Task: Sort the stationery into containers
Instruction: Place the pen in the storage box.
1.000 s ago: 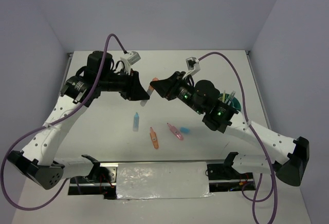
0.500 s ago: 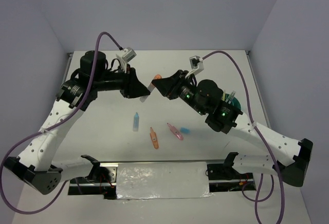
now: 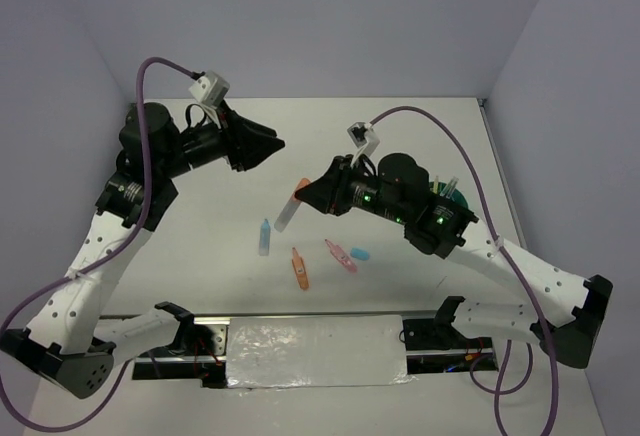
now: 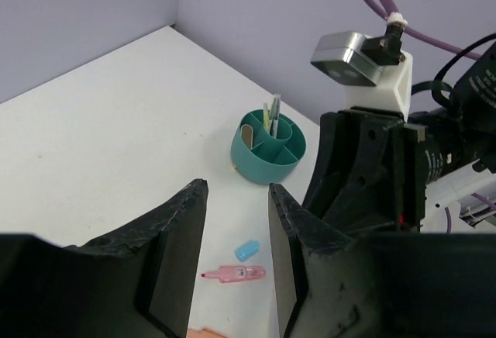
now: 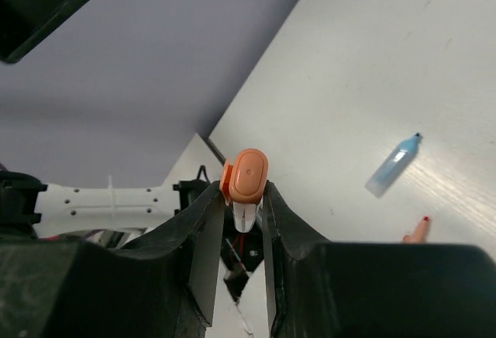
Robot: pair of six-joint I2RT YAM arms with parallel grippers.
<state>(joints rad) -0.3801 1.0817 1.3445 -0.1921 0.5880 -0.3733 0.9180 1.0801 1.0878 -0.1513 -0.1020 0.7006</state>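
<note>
Handover looks finished: a second ago both arms met nose to nose above the middle of the table (image 3: 420,136) with the orange-capped highlighter (image 3: 290,208) between them, and now only the right gripper (image 3: 305,196) has it. Its jaws are pinched on the cap end, the pale barrel hanging down and to the left, clear of the tabletop. The left gripper (image 3: 272,143) has let go and swung back toward the far left corner; its fingers stand parted with nothing between them, and through the gap its own camera looks across at the teal cup (image 4: 263,169). That cup sits near the right edge, half hidden behind the right arm from above, with a few thin pens (image 4: 273,115) already upright in one of its far compartments. To my eye this puts the highlighter on the arm nearer the cup, so the next move is likely a carry to the right and a drop into a compartment. Still lying loose toward the near edge are the light blue tube (image 3: 265,236), an orange highlighter (image 3: 299,268), a pink highlighter (image 3: 341,256) and a small blue cap (image 3: 360,254) just beside it, so plenty of sorting remains.
</note>
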